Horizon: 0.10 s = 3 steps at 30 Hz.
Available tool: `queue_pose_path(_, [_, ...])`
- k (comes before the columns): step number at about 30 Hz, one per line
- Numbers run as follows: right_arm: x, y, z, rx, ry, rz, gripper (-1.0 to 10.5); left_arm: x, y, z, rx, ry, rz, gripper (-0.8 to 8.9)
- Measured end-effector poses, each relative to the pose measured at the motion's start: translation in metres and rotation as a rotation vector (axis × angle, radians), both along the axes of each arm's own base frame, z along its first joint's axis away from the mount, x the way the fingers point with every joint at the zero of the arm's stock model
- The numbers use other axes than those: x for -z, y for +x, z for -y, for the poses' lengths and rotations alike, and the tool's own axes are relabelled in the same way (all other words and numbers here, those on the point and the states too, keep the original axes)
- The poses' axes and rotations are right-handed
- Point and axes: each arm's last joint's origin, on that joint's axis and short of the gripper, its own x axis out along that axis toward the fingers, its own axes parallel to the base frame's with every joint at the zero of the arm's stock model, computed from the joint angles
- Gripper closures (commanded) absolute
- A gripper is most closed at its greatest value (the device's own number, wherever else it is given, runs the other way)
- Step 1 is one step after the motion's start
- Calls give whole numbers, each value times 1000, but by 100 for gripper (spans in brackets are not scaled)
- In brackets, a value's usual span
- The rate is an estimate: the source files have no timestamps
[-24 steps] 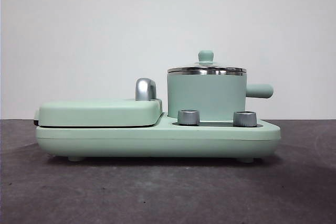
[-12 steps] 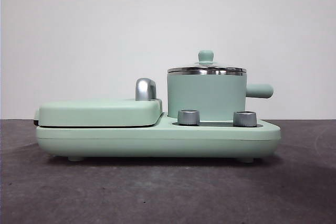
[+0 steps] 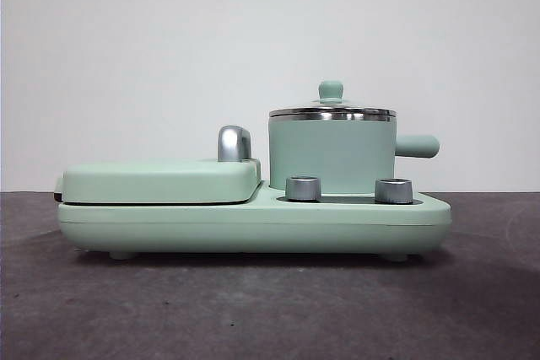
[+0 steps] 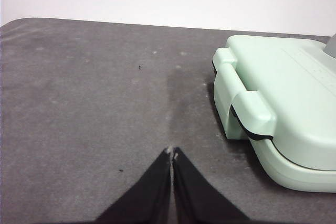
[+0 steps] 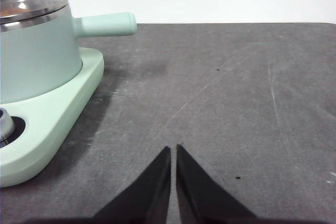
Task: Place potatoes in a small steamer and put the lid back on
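The mint-green small steamer (image 3: 332,156) stands on the right half of a mint-green cooker base (image 3: 253,223). Its side handle points right. The glass lid (image 3: 332,110) with a steel rim and green knob sits on the steamer. Steamer (image 5: 37,61) and lid (image 5: 29,3) also show in the right wrist view. The potato is out of view. My left gripper (image 4: 172,153) is shut and empty over bare table beside the griddle end of the cooker. My right gripper (image 5: 173,149) is shut and empty over bare table beside the steamer end.
A flat mint-green griddle (image 3: 160,181) with a chrome handle (image 3: 234,142) fills the cooker's left half and shows in the left wrist view (image 4: 283,103). Two steel knobs (image 3: 303,189) sit in front of the steamer. The table is dark grey, backed by a white wall.
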Motion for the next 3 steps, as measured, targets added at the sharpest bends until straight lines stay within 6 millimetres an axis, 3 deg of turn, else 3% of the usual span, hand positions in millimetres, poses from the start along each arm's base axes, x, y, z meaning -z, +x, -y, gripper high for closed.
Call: queue_pose_path(3, [0,0,0,0,0,0,932,0,0,0,0,0,0,808])
